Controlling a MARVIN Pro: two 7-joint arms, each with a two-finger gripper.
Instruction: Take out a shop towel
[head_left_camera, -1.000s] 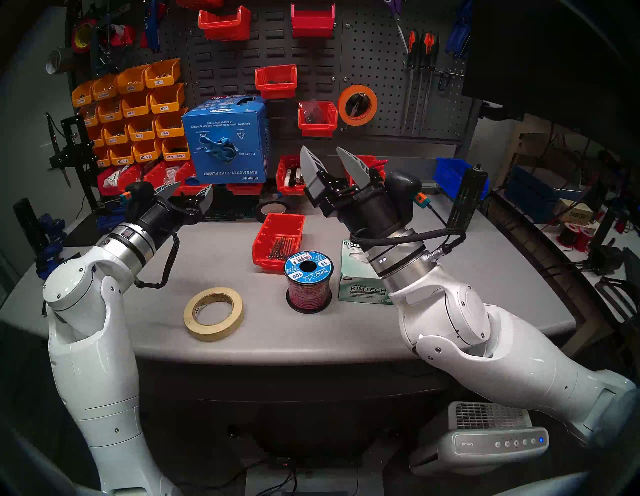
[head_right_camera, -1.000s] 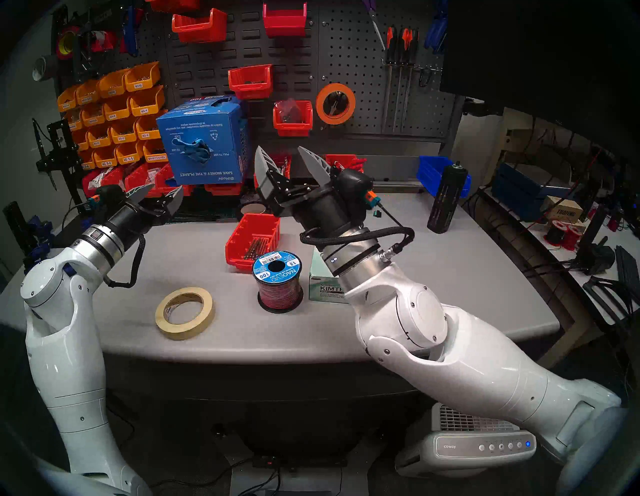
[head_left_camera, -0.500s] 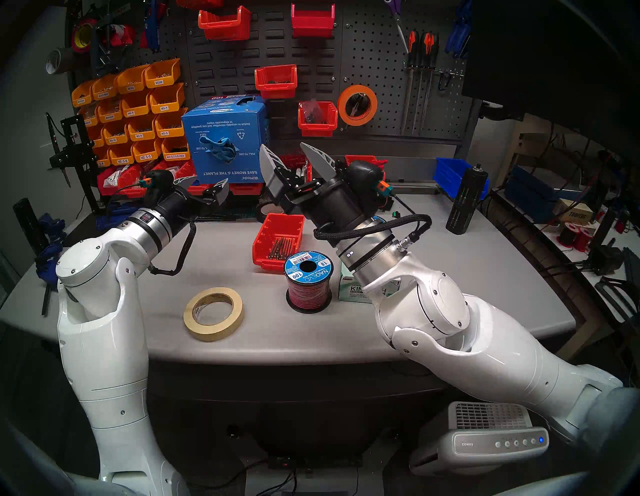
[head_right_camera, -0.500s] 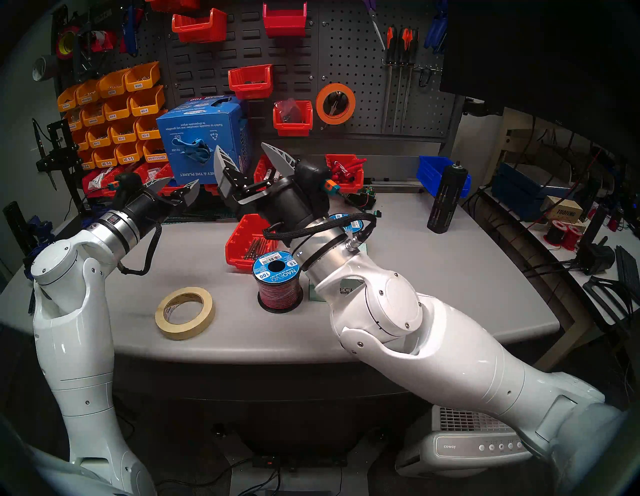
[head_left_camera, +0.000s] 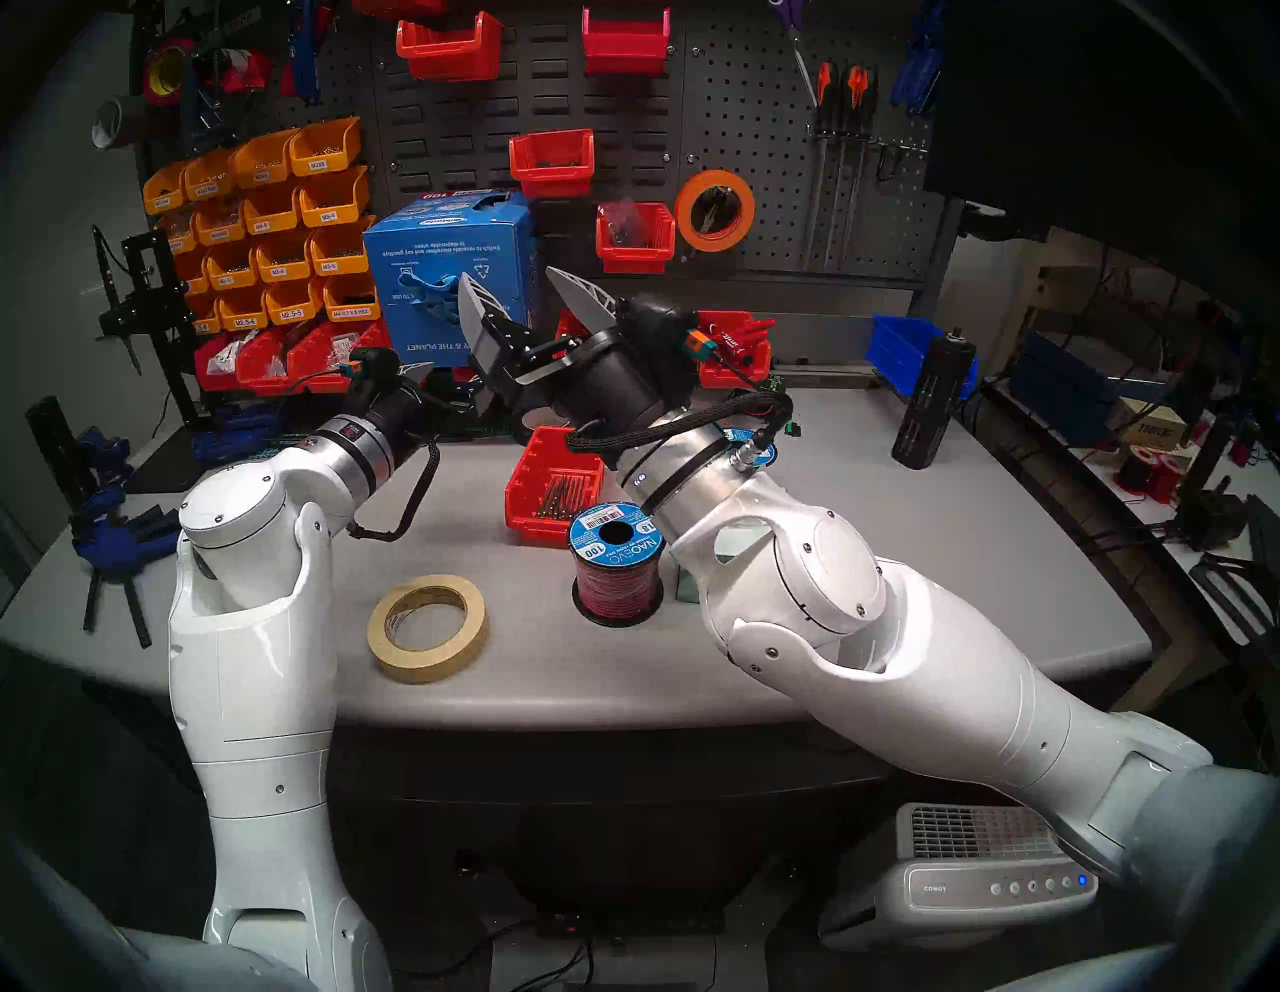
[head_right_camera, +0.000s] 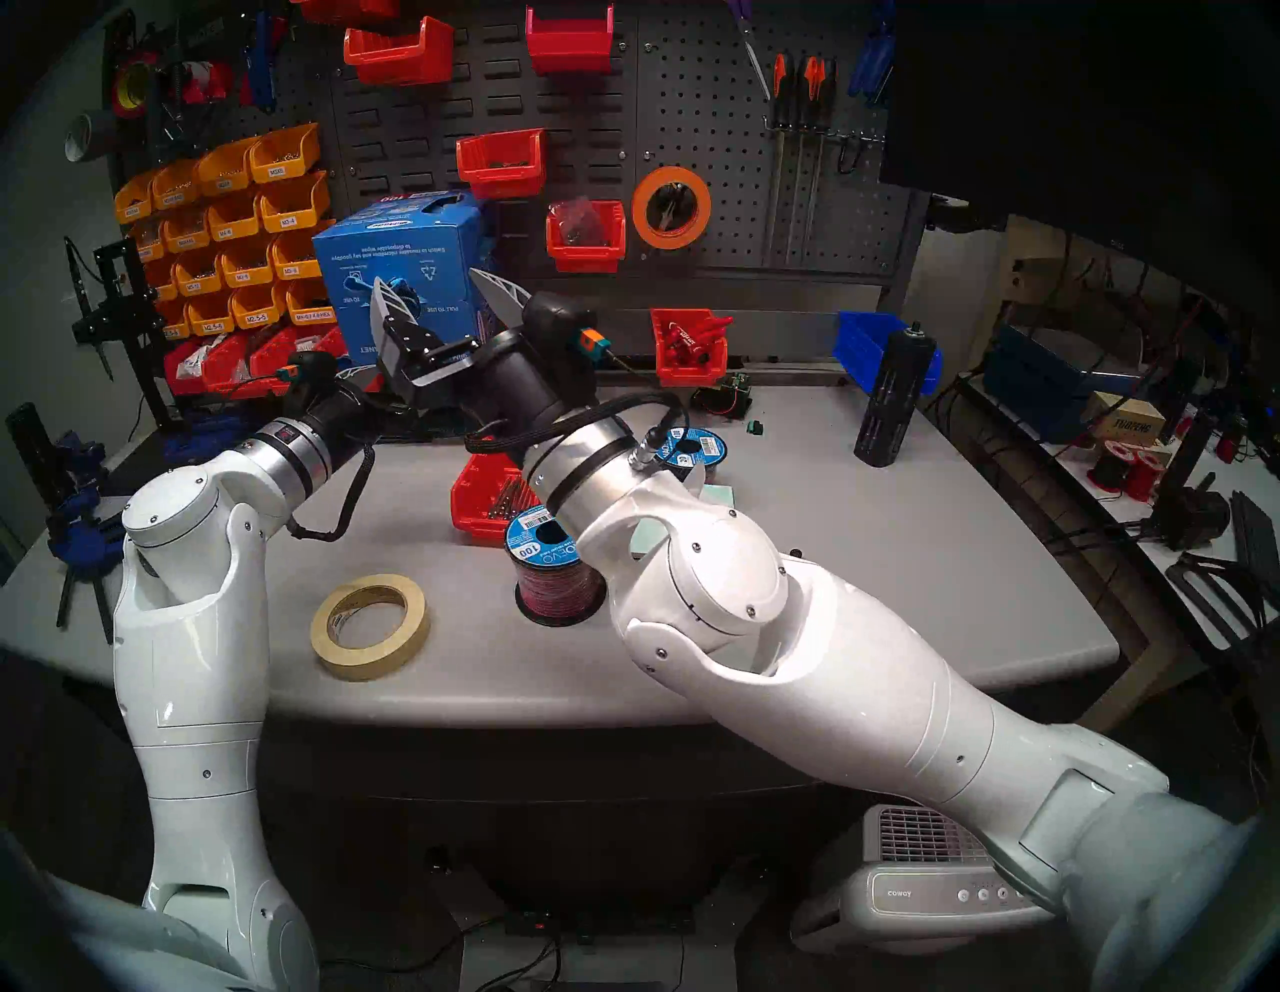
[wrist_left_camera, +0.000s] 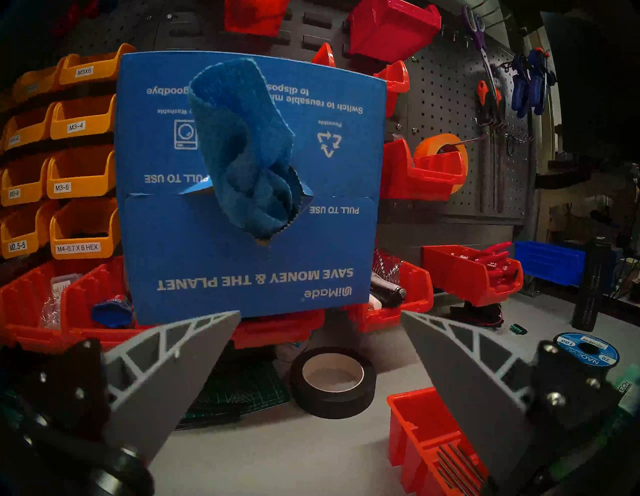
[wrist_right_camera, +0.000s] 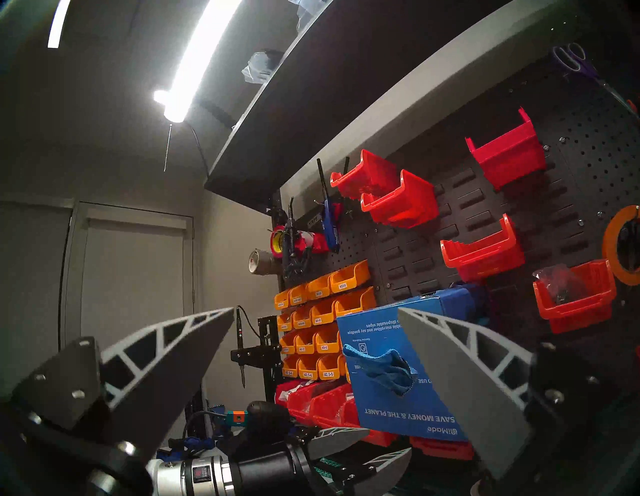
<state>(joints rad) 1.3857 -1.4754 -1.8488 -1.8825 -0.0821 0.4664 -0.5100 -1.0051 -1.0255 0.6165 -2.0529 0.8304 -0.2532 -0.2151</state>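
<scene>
At carton slot: shop towel (wrist_left_camera: 242, 156) is poking out of blue carton (wrist_left_camera: 194, 242), limp and light.
Grip: bunched fold.
Right fingers (head_left_camera: 530, 301): spread, empty.
Left fingers (wrist_left_camera: 320, 350): spread, empty.

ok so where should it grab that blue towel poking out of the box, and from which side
Probably the loose fold of the shop towel that bulges out of the torn opening in the front of the blue carton. Come straight at that face, since the fold juts toward the robot, one finger on each side of the bunch, then pull outward. Both the left gripper and the right gripper are open.
</scene>
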